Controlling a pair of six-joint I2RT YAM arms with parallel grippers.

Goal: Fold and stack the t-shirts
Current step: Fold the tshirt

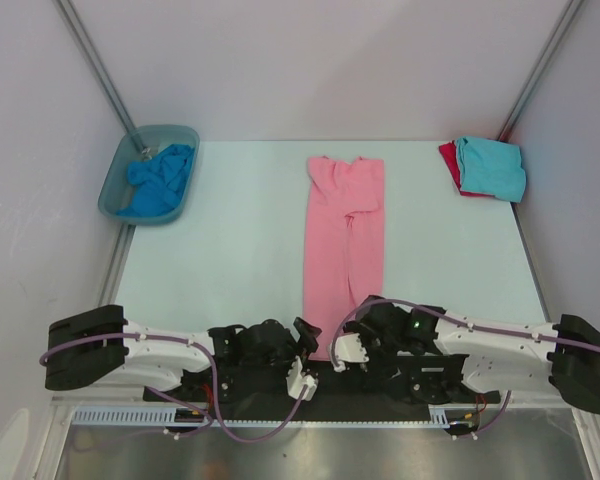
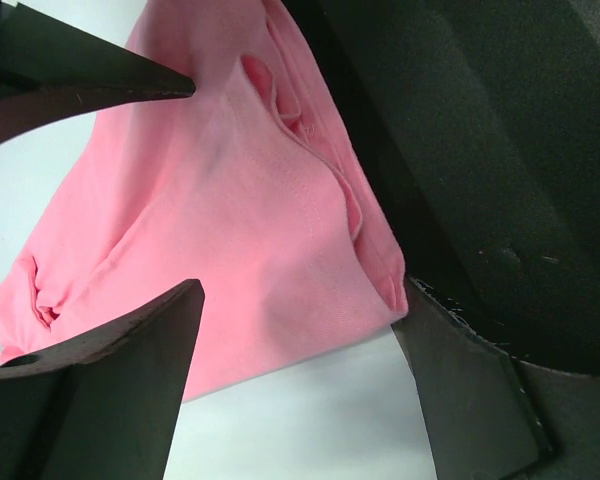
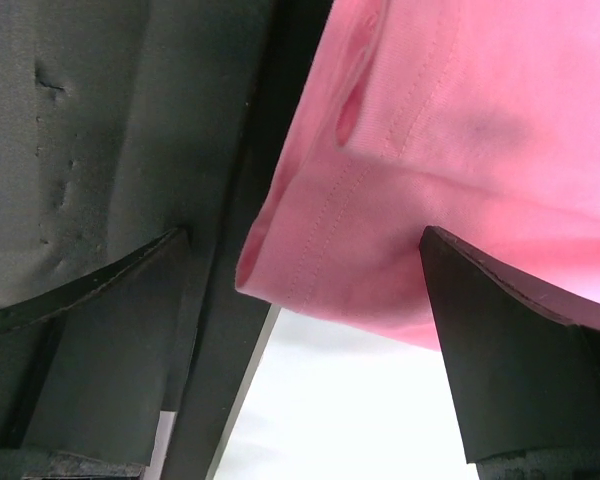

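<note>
- The pink t-shirt (image 1: pixel 345 240) lies flat in the middle of the table (image 1: pixel 230 270). It is folded lengthwise into a narrow strip running from the far side to the near edge.
- Its near hem ends at the arms' black base plate (image 1: pixel 400 385); whether it overlaps the plate I cannot tell.
- That long shape suggests the side folds are done. The strip seems laid this way so both arms can reach its near end together.
- The left gripper (image 2: pixel 195 188) has its jaws spread wide with nothing pinched. Its wrist view looks down onto the near end of the strip, so it seems poised there rather than gripping.
- The right gripper (image 3: pixel 305 232) is likewise spread. The stitched hem corner shows between the fingers but touches neither.
- My reading is that the claws flank the near hem in order to pinch its two corners and carry them toward the collar. That crosswise fold is not yet begun.
- The turquoise t-shirt (image 1: pixel 492 167) sits folded on the red t-shirt (image 1: pixel 446 158) at the far right corner. This is likely the stack the pink one will join.
- The blue t-shirt (image 1: pixel 160 180) lies crumpled in the grey-blue tub (image 1: pixel 108 195) at far left, not yet folded.
- One risk is that a finger catches only the top layer of the doubled hem.
</note>
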